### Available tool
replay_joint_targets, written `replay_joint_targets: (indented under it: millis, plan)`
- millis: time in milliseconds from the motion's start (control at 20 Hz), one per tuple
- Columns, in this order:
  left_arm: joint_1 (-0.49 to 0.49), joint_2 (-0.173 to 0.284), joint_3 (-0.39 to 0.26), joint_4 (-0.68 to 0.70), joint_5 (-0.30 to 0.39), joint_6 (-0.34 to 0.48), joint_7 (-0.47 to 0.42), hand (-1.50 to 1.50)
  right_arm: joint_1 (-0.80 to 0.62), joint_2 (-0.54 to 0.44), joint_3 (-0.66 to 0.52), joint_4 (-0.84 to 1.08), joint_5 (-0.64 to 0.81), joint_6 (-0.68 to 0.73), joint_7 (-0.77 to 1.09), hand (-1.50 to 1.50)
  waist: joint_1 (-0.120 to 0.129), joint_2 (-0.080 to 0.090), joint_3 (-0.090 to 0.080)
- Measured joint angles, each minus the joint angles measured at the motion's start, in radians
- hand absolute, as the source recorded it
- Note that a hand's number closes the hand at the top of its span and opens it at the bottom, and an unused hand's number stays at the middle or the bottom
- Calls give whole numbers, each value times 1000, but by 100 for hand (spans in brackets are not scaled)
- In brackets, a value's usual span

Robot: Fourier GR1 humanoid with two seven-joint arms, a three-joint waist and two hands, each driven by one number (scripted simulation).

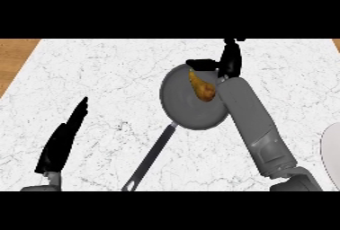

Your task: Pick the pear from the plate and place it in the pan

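A yellow-brown pear (202,87) lies inside the grey pan (182,110), near its far right rim. My right hand (229,63) hovers just past the pan's far edge, its fingers spread and pointing away, with the thumb (200,64) sticking out left above the pear's top. The hand holds nothing, and its grey forearm crosses the pan's right side. At the lower left my left hand (63,141) rests open, fingers straight and pointing up. The white plate (330,152) shows only as a sliver at the right edge.
The pan's long dark handle (149,157) runs down and left toward the front edge of the white marble counter (113,81). Wooden surface (13,56) shows beyond the counter's left side.
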Motion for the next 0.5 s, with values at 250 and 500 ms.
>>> replay_joint_targets:
  millis: [250, 500]
  plan:
    - [25, 8, 23, -2, 6, 3, -14, 0, 37, -5, -79, -7, -77, -126, -97, -150, -29, -9, -1]
    - [52, -1, 29, -14, 4, 13, -8, 0, 126, -53, -128, -83, -140, -112, -188, -150, -61, -19, -1]
